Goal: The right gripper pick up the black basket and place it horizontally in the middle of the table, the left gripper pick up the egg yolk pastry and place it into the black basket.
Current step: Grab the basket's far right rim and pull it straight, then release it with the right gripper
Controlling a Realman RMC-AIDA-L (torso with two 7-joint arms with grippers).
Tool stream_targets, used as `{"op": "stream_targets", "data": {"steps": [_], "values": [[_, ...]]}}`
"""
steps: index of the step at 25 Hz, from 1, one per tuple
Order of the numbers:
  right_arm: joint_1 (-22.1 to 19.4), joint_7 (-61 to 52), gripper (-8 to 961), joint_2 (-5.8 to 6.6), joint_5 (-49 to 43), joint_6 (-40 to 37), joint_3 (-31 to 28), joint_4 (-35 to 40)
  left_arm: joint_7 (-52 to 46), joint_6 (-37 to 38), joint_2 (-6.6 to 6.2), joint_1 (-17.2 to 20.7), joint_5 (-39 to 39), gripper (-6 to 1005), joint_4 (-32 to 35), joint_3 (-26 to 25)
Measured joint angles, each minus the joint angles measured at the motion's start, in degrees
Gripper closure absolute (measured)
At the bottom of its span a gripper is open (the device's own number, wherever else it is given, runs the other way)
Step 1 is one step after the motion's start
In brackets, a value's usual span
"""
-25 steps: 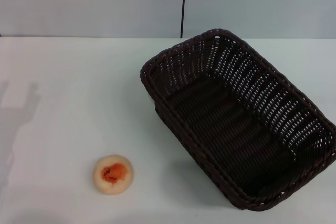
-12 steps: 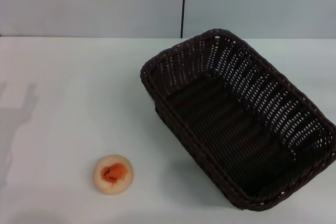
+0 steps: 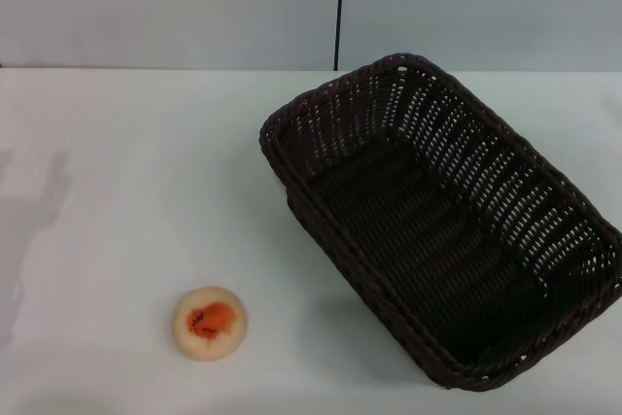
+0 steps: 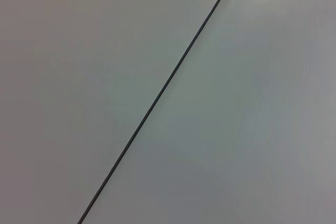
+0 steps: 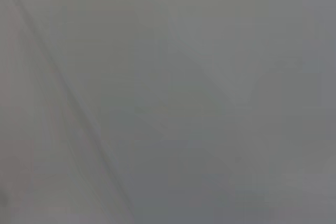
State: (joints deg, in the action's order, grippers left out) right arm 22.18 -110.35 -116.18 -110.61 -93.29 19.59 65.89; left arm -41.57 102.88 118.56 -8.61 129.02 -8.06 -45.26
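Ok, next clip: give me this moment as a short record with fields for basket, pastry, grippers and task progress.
basket: the black basket sits empty on the table's right side, skewed diagonally, not horizontal and not centred
pastry: the egg yolk pastry lies near the front left, orange patch up, apart from the basket
grippers: neither the left gripper nor the right gripper appears in any view; both wrist views show only plain grey surface
progress: basket not yet repositioned, pastry not yet in it

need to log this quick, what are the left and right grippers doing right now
Left gripper: not in view in any picture, so its state cannot be told.
Right gripper: not in view either, same answer.
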Motion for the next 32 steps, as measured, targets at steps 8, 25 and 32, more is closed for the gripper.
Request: {"op": "stream_targets", "data": {"steps": [8,25,32], "values": [[14.01,-18.18,359,4.68,-23.42,-18.30,6.49,10.31,0.00,-0.15,0.04,0.44,0.16,160,0.04,0.09],[19.24,-22.49,205,3.44,-38.09,-18.90,24.82,5.72,0.00,-0.30,0.09,0.79,0.37,162,0.24,0.09],[19.46,-22.53,211,1.96,-41.14,-17.58,27.91,4.51,0.00,-0.69,0.09,0.82,0.36,162,-0.05,0.09]]}}
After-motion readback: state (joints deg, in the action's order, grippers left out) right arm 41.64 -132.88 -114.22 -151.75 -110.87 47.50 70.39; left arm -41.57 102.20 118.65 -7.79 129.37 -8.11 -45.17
